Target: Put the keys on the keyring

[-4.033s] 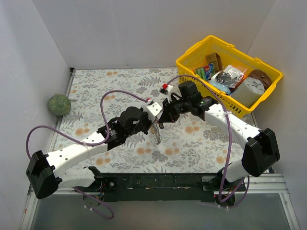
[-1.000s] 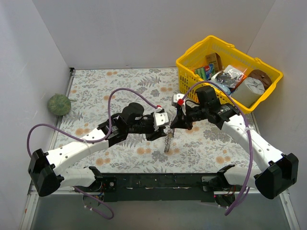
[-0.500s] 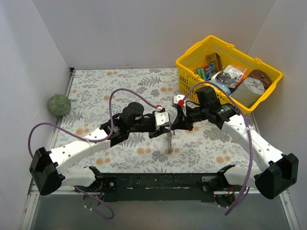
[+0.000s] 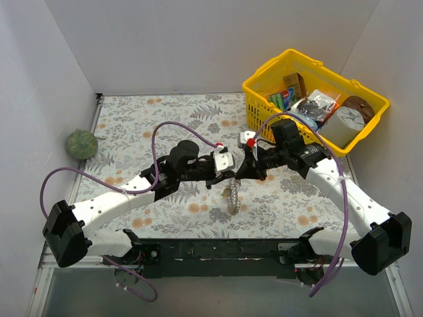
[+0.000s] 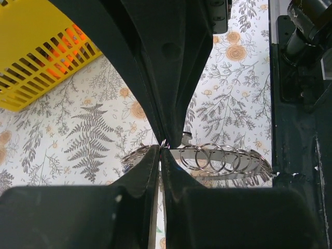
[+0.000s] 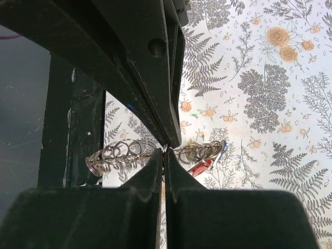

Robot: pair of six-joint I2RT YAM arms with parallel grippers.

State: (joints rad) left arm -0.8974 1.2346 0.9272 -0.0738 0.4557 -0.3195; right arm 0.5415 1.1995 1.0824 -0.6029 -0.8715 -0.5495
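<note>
Both jaws, left and right, pinched shut on keyring (image 5: 218,158); red, blue keys (image 6: 203,166) hang on it.

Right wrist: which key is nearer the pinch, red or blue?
The red key, hanging under the keyring beside the right gripper; the blue key shows farther out, at the ring's edge.

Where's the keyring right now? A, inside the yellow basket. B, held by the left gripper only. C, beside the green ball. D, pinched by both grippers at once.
D: the wrist views show the left gripper and the right gripper each shut on the wire of the keyring, and they meet tip to tip in the top view.
</note>
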